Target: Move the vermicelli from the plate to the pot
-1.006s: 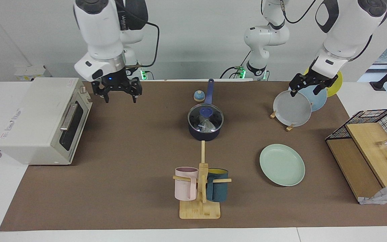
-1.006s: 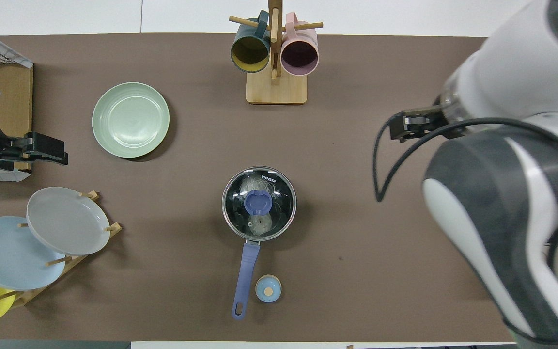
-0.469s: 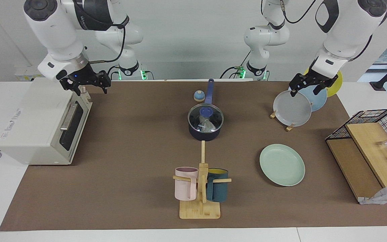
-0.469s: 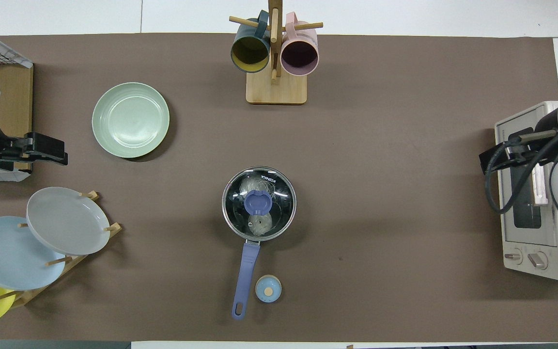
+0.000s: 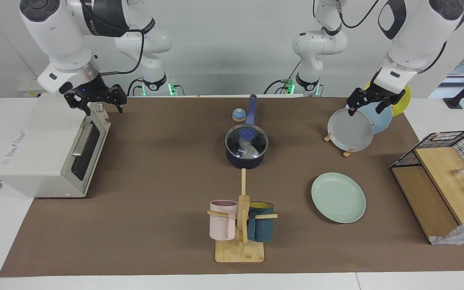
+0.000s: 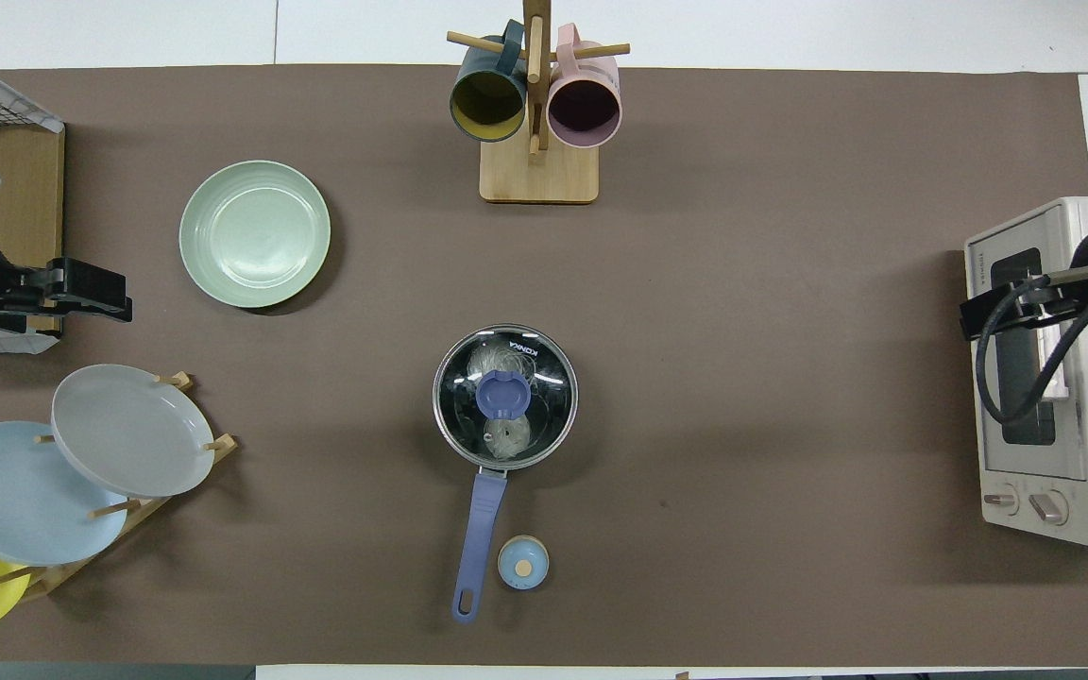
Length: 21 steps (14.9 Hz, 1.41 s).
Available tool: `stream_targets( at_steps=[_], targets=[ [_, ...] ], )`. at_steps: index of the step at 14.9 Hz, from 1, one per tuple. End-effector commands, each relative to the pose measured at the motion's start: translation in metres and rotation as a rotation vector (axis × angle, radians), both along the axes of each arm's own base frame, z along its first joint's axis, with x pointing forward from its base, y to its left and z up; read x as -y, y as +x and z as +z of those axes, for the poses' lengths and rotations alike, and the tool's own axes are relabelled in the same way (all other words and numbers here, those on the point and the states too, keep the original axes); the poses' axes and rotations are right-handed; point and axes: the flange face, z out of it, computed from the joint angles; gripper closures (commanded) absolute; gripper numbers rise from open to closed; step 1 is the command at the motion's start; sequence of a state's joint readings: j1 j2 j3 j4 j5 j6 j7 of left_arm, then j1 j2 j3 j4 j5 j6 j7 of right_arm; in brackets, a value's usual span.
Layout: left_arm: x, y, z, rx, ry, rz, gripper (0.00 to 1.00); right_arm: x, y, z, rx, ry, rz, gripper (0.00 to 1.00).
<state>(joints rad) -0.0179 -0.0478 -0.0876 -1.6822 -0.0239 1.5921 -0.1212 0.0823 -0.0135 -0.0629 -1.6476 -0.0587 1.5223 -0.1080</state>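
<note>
The dark navy pot stands mid-table with its long blue handle pointing toward the robots. A glass lid with a blue knob covers it. Two whitish vermicelli clumps show through the lid inside the pot. The mint-green plate lies bare, farther from the robots and toward the left arm's end; it also shows in the overhead view. My right gripper is open and empty, up over the toaster oven's top corner. My left gripper is open and empty, over the table beside the plate rack, and waits.
A white toaster oven stands at the right arm's end. A wooden rack holds grey, light blue and yellow plates. A mug tree carries a pink and a teal mug. A small blue round knob lies beside the pot handle. A wire basket with wooden boards stands at the left arm's end.
My right gripper has swung from over the table beside the oven to over the oven's top, toward the right arm's end. The left arm, pot and plate have not moved.
</note>
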Motion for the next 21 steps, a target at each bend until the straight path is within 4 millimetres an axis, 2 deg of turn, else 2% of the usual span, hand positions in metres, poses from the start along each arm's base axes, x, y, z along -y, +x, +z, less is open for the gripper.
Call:
stream_targets(
  at_steps=[1,4,7,10,12,21],
  targets=[
    [-0.004,-0.007,0.003,0.000,0.011,0.001,0.00,0.004,0.004,0.007,0.019,0.004,0.012,0.00],
    [-0.004,-0.007,0.003,0.000,0.011,0.001,0.00,0.012,0.004,0.016,0.034,0.008,-0.002,0.00],
    [-0.004,-0.007,0.003,0.000,0.011,0.001,0.00,0.025,0.008,0.014,0.033,0.018,-0.028,0.00],
    [-0.004,-0.007,0.003,0.000,0.011,0.001,0.00,0.028,0.007,0.015,0.031,0.018,-0.035,0.00],
    [-0.004,-0.007,0.003,0.001,0.012,0.001,0.00,0.028,0.008,0.020,0.037,0.019,-0.035,0.00],
    [-0.003,-0.007,0.003,0.000,0.011,-0.001,0.00,0.027,0.007,0.019,0.027,0.018,-0.033,0.00]
  ],
)
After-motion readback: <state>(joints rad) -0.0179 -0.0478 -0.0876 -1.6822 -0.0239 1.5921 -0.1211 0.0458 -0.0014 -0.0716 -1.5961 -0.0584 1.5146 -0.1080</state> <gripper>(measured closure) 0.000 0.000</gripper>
